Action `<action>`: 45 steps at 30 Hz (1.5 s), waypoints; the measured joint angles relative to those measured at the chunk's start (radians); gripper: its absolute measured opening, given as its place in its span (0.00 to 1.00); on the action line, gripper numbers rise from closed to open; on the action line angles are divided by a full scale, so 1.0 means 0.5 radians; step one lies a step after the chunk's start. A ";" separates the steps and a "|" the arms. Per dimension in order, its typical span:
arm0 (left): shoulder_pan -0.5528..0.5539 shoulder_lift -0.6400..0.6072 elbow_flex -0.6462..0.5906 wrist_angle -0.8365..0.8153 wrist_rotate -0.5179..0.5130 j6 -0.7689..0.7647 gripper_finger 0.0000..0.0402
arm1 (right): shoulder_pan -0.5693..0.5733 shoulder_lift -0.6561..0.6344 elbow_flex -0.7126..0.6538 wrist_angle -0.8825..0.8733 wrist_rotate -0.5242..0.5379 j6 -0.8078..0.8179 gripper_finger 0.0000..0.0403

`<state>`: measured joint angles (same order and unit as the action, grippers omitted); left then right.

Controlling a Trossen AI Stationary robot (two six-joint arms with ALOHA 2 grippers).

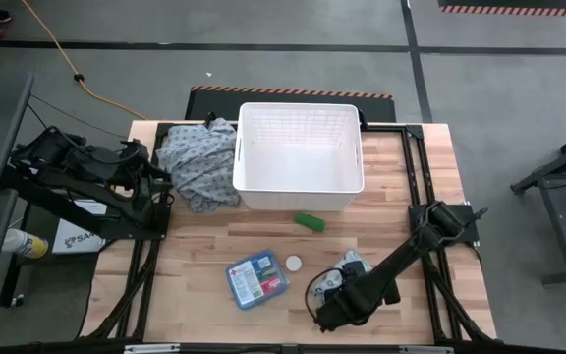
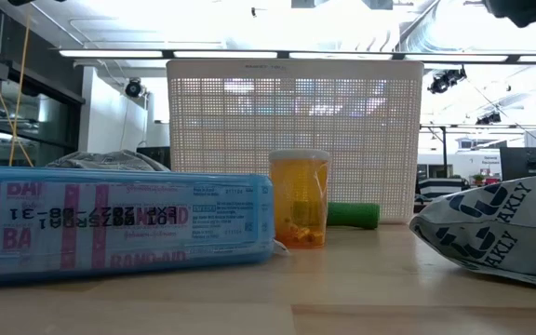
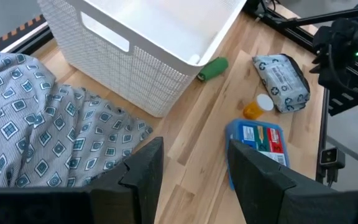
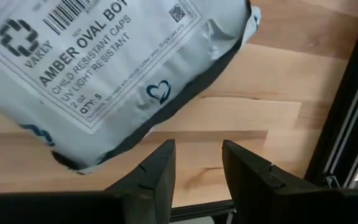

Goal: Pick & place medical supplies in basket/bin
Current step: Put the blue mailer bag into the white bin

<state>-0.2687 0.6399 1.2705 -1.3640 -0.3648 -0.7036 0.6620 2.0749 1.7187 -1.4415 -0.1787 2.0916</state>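
Step in hand: approach to first pick. Right tool, fingers apart and empty, hovers just beside grey-white packet lying on table near its front right corner; basket holds nothing. Next: lower to straddle packet, then close. Left tool, also apart, waits over cloth heap.

White slatted basket, upright, empty, at 12 o'clock. Blue first-aid box flat at 6; amber vial (white-capped) beside; green item centre; grey-white packet at 5.
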 joint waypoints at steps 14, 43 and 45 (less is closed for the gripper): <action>0.001 0.000 0.000 0.000 -0.025 0.000 0.53 | -0.054 0.035 0.000 -0.058 0.114 0.008 0.31; 0.001 0.000 0.000 0.002 -0.028 0.037 0.53 | -0.091 0.237 0.008 -0.073 0.043 0.028 0.31; 0.000 0.000 0.000 0.010 -0.028 0.037 0.53 | -0.097 0.239 0.008 -0.071 0.064 0.014 0.31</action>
<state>-0.2687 0.6399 1.2705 -1.3589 -0.3790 -0.6853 0.6134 2.1944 1.7226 -1.4767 -0.1469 2.0984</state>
